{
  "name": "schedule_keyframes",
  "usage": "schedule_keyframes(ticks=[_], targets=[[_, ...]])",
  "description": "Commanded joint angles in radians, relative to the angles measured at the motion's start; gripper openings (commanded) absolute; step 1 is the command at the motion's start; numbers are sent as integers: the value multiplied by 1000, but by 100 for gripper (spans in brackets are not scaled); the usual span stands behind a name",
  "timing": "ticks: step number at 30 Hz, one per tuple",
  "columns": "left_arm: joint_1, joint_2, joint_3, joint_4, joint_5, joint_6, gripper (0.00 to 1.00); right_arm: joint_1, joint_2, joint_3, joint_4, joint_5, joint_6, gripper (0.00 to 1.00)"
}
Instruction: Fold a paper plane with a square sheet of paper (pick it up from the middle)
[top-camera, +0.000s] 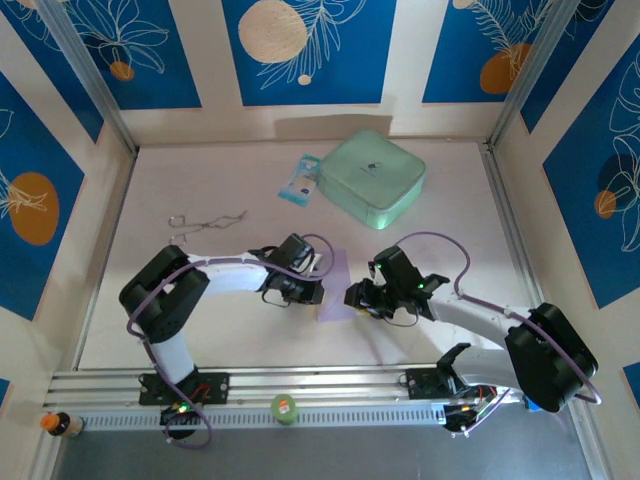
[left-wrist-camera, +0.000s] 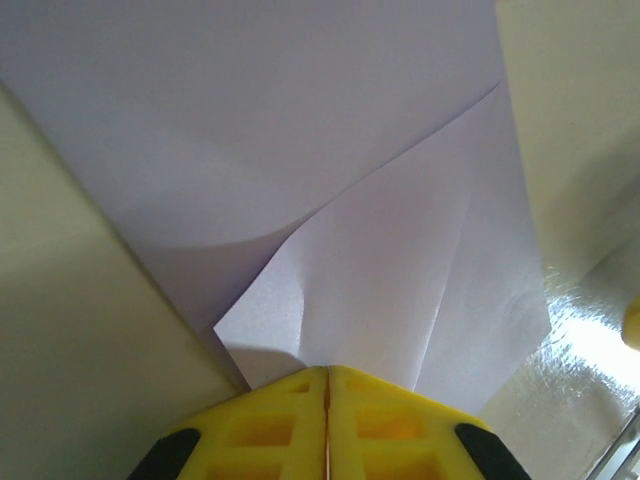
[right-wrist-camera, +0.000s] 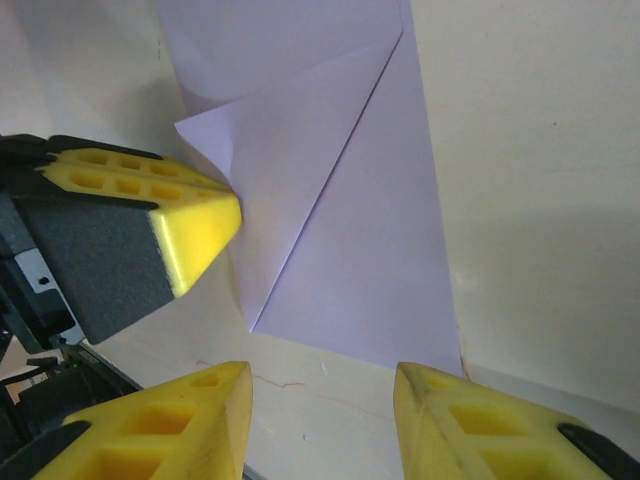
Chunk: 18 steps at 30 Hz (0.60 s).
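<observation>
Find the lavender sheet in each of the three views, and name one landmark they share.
Top external: the lavender sheet sits just below the picture's centre.
Left wrist: it fills the top and middle, running into the shut left pincer at the bottom.
Right wrist: centre, above the open right pincer.
Shared landmark: the left pincer's yellow tip clamping the sheet's edge.

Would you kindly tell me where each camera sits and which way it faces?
Top: above and behind, looking down at the table; both arms, paper between them.
Left wrist: looks along its shut left claw pinching the paper.
Right wrist: looks past its open right claw at the paper and left claw.
Shared: the paper.
</observation>
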Motion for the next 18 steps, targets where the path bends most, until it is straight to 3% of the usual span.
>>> schedule_keyframes(ticks=[1,18], targets=[[2,24,-47,9,14,-5,8,10,20,5,-23,-11,17,42],[2,15,-61,26,29,-12,5,13,151,12,138,-44,28,42]])
